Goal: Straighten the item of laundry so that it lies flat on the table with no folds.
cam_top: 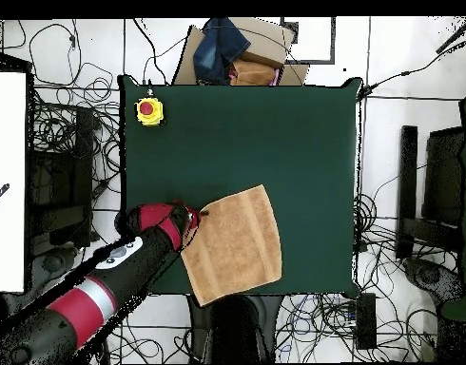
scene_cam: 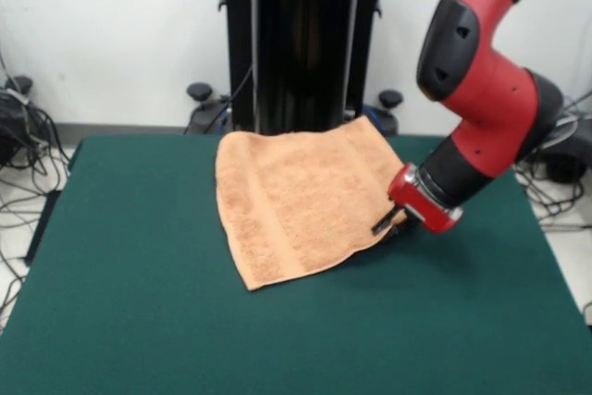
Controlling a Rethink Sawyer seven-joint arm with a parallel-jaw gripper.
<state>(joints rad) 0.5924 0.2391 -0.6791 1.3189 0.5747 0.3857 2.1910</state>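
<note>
Arm angled down, end effector (scene_cam: 393, 222) at towel (scene_cam: 301, 203) corner; grip state unclear. Yellow button box (cam_top: 149, 111) at desk (cam_top: 275, 143) corner, well apart.

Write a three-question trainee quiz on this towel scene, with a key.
1. True or false: the towel lies partly over the table's edge on the robot's side.
2. The gripper is at: A) the towel's middle, B) the towel's edge, C) the yellow box with the red button.
3. Fill in: the table top is dark ____.

Key: 1 true (the overhead view shows a corner past the edge); 2 B; 3 green.
</note>
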